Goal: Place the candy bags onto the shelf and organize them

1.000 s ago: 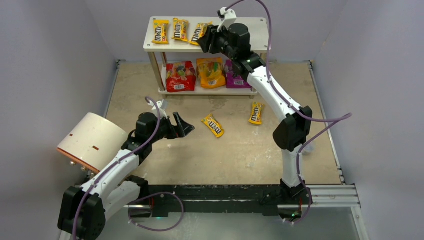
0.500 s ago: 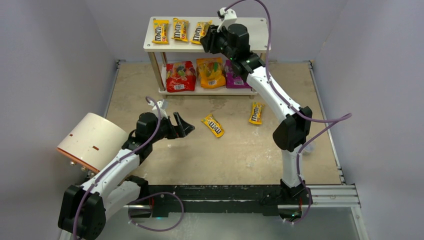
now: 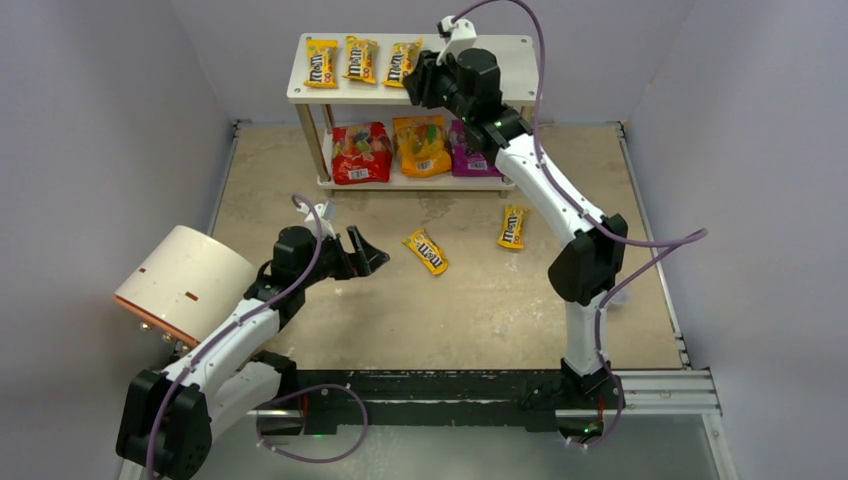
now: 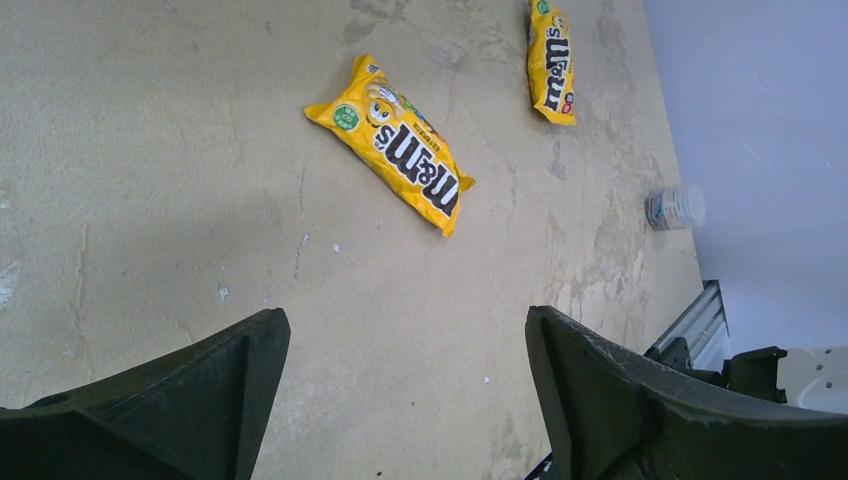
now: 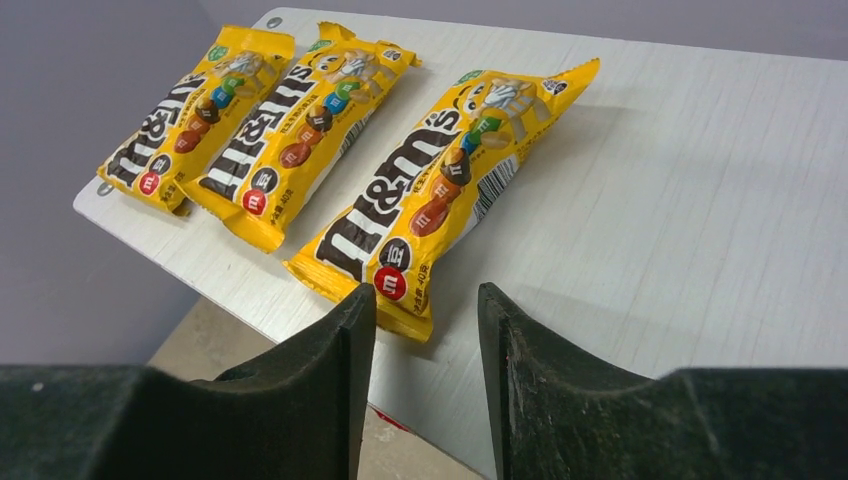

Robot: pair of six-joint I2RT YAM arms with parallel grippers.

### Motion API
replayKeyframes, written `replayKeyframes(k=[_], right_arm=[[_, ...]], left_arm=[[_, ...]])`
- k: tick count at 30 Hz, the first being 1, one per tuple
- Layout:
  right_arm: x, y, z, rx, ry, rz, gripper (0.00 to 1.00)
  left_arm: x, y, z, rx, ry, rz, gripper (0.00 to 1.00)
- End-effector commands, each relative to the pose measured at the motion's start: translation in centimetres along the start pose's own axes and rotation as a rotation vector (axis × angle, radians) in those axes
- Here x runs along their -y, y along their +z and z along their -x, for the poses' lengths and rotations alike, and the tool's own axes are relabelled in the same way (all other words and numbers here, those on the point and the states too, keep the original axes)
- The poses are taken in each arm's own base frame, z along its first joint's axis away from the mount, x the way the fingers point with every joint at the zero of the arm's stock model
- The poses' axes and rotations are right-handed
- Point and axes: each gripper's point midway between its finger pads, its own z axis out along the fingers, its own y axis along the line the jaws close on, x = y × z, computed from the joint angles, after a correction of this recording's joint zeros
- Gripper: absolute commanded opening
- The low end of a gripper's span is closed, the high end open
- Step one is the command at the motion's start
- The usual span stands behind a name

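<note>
The shelf [image 3: 510, 55] stands at the back. Three yellow M&M's candy bags [image 3: 321, 62] [image 3: 361, 59] [image 3: 402, 63] lie side by side on its top board [image 5: 700, 180]. On the lower board sit a red pouch [image 3: 361, 153], an orange one [image 3: 421, 145] and a purple one [image 3: 468, 155], the last partly hidden by my right arm. My right gripper [image 5: 425, 300] hovers open just to the right of the third packet [image 5: 440, 190], holding nothing. Two more yellow packets [image 3: 426, 250] [image 3: 512, 226] lie on the floor. My left gripper [image 4: 408, 325] is wide open and empty, short of the nearer packet [image 4: 400, 155].
A white-and-orange cylinder [image 3: 180, 285] lies at the left beside my left arm. Grey walls close in the tan floor on three sides, and a metal rail [image 3: 650, 385] runs along the front. A small clear round object [image 4: 675, 207] sits by the right wall.
My right gripper has drawn back a little from the third packet, which now lies free on the top board, and its jaws have narrowed slightly. The left arm has not moved.
</note>
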Motion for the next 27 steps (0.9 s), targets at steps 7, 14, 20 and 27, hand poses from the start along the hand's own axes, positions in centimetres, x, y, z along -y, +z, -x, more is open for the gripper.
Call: replayKeyframes(k=[7,14,20,27], right_arm=[[-1.5,-7.6,1.3,-0.012,-0.024,0.068,0.72],[-2.8,-17.6,0.9,0.061,-0.070,0.155,0.99],[-3.0,-23.1,-9.1,-0.136,0.032,0.215,0.97],[-0.2,-24.0,-21.4,-0.401,0.179,0.124,0.95]], left_arm=[[1.1,-0.2,1.0,0.041,0.040,-0.044,0.94],[1.2,-0.5,1.3,0.055,0.049,-0.045,0.95],[0.9,-0.3,1.5,0.056,0.046,-0.025,0.96],[1.0,-0.3,1.6,0.056,0.038,-0.022,0.96]])
